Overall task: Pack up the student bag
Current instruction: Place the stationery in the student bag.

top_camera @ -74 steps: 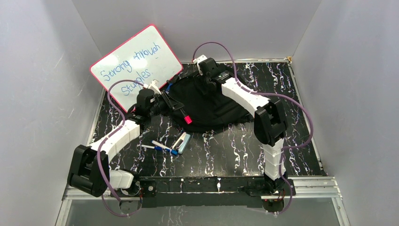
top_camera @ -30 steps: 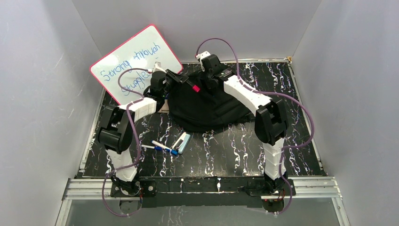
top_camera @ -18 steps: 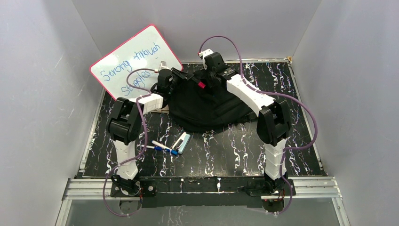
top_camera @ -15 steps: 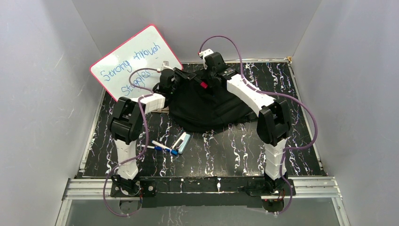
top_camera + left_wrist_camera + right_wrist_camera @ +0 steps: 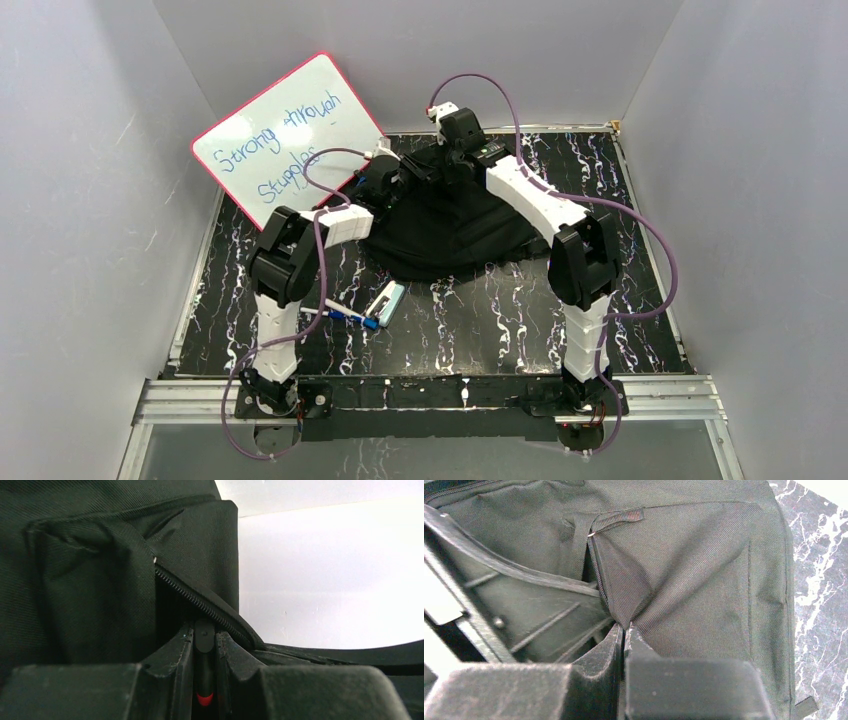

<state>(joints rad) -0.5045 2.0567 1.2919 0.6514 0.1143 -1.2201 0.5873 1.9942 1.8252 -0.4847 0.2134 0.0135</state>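
From above, the black student bag [image 5: 450,225] lies by the far edge of the marbled worktop [image 5: 480,320], both arms reaching its far side; the left wrist view shows the left gripper [image 5: 204,647] holding a black, red-ended object at its open pocket [image 5: 204,632]; the right wrist view shows the right gripper [image 5: 624,630] pinching a fold of the bag's fabric.

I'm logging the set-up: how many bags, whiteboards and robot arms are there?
Bag: 1
Whiteboard: 1
Arms: 2 (left arm, right arm)
Total: 4
The stationery on the table is not included in this count.
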